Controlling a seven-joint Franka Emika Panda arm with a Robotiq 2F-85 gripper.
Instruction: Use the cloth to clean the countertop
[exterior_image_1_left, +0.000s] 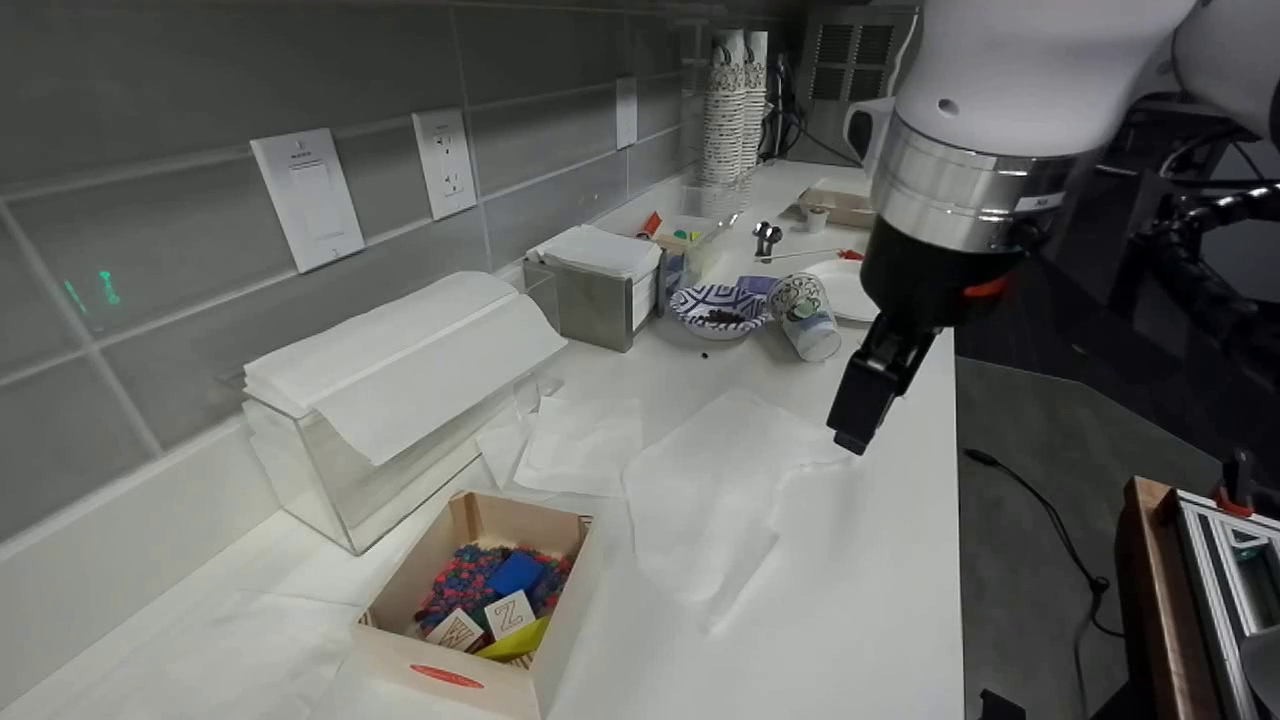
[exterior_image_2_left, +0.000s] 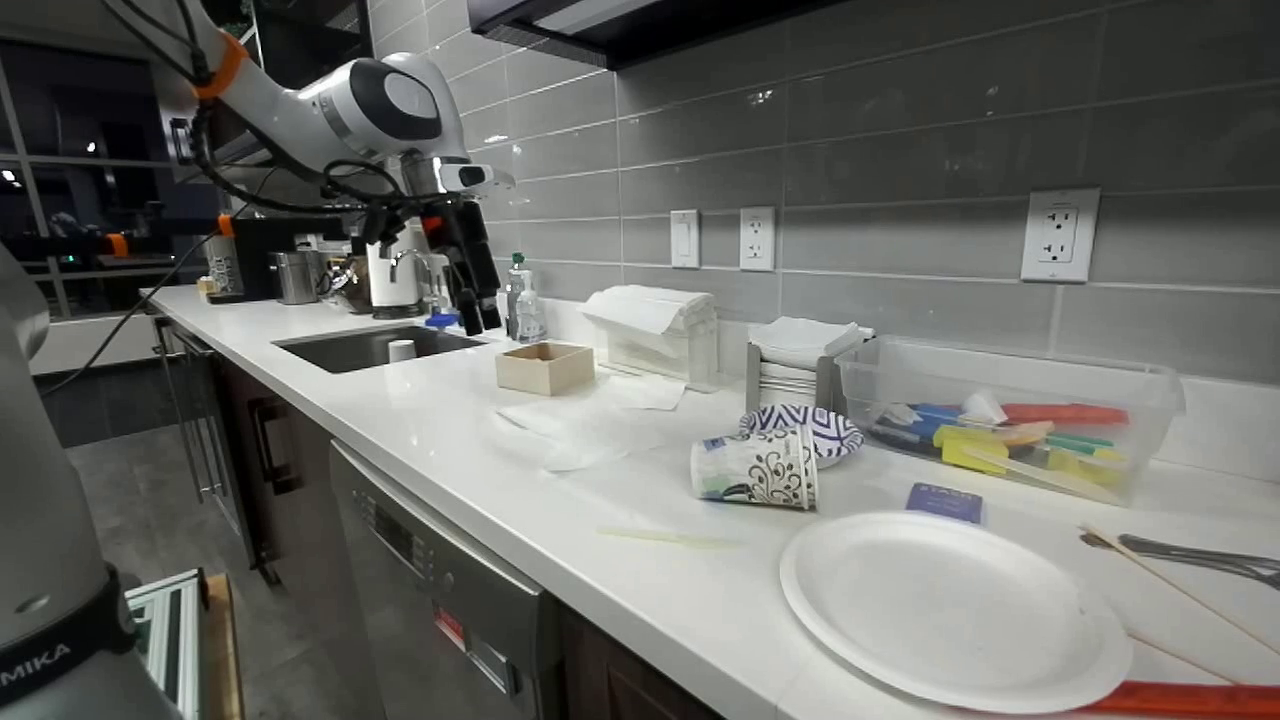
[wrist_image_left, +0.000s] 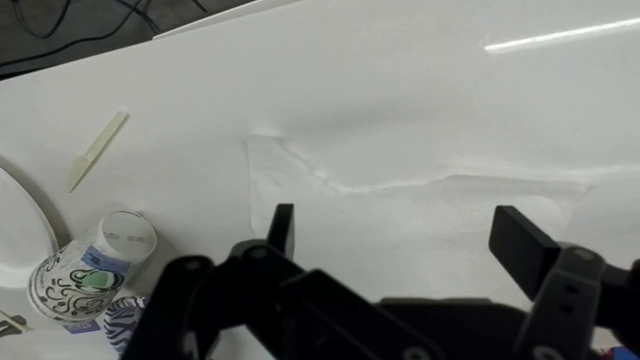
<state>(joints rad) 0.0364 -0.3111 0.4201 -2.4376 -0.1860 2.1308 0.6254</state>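
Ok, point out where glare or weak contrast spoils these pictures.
Wrist view: a glare streak lies on the countertop at upper right, the white sheet barely stands out from it, and the gripper reads nearly black; in an exterior view, white glints dot the grey tiled wall; in an exterior view, green glints show on it.
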